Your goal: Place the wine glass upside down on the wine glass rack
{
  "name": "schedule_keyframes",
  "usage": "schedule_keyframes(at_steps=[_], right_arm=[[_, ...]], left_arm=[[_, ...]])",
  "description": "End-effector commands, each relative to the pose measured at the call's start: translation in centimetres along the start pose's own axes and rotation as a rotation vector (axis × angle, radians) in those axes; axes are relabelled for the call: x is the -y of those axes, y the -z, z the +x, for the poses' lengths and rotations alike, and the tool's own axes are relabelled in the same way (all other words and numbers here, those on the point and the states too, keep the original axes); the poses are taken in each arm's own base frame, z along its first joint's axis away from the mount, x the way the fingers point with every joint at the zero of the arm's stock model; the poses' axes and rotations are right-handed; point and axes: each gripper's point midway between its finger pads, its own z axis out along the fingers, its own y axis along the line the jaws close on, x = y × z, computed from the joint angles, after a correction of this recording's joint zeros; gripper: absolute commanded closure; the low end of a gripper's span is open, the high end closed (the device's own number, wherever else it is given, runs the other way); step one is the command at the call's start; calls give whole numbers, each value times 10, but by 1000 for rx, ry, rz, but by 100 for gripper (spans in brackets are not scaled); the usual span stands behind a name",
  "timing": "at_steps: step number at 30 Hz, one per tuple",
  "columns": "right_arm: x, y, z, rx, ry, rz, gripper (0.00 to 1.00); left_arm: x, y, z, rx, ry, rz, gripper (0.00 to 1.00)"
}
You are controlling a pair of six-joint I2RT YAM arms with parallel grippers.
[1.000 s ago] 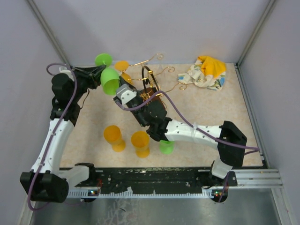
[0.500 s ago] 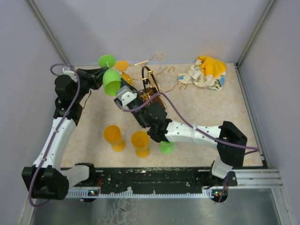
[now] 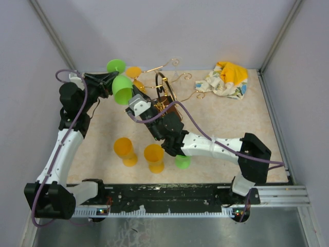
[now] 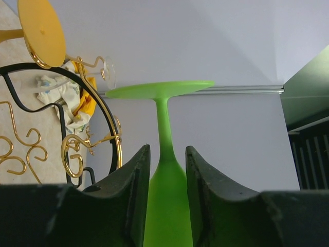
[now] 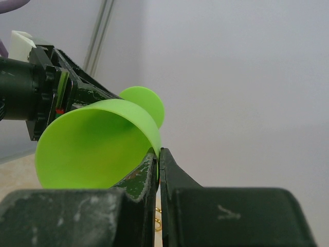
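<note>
A: What does the overhead give you that the wrist cams don't?
B: The layout. The green wine glass (image 3: 122, 88) is in the air at back-left, just left of the wine glass rack (image 3: 168, 91) and not on it. The left gripper (image 3: 106, 82) has it. The wrist cams mostly see wall and bits of gold wire.
A: And the wrist views?
B: Left wrist shows the grip. Both fingers (image 4: 134, 190) flank the glass where stem meets bowl, narrow gap, opening around it. Right wrist shows the right gripper (image 5: 158, 154) pinched fully together, with the bowl rim touching its tips. I can't tell if the rim is caught between them or just lies against them.
A: Orientation?
B: Roughly level, not inverted. In the overhead the long axis runs front to back, foot toward the back wall, open mouth toward the near side and the right gripper.
A: Counts?
B: Two green: the held one, plus a second green glass (image 3: 182, 161) on the table (image 3: 231, 123), half hidden under the right arm. Three orange: a left orange glass (image 3: 125, 151) and a right orange glass (image 3: 154, 157) standing near the front, and a rack orange glass (image 3: 133, 72) at the rack's left arms, its foot disc against gold wire in the left wrist view. One rack. One crumpled cloth (image 3: 223, 80) at back-right.
</note>
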Motion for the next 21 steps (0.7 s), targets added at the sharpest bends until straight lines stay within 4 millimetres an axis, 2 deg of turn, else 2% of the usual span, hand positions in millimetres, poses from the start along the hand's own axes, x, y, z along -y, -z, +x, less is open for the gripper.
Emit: schedule_keyframes(at_steps=[1, 21], right_arm=[[9, 0, -36, 96, -70, 2, 100], [5, 7, -45, 134, -123, -49, 100]], left_arm=[[16, 6, 16, -73, -15, 62, 59], [7, 4, 16, -82, 5, 45, 50]])
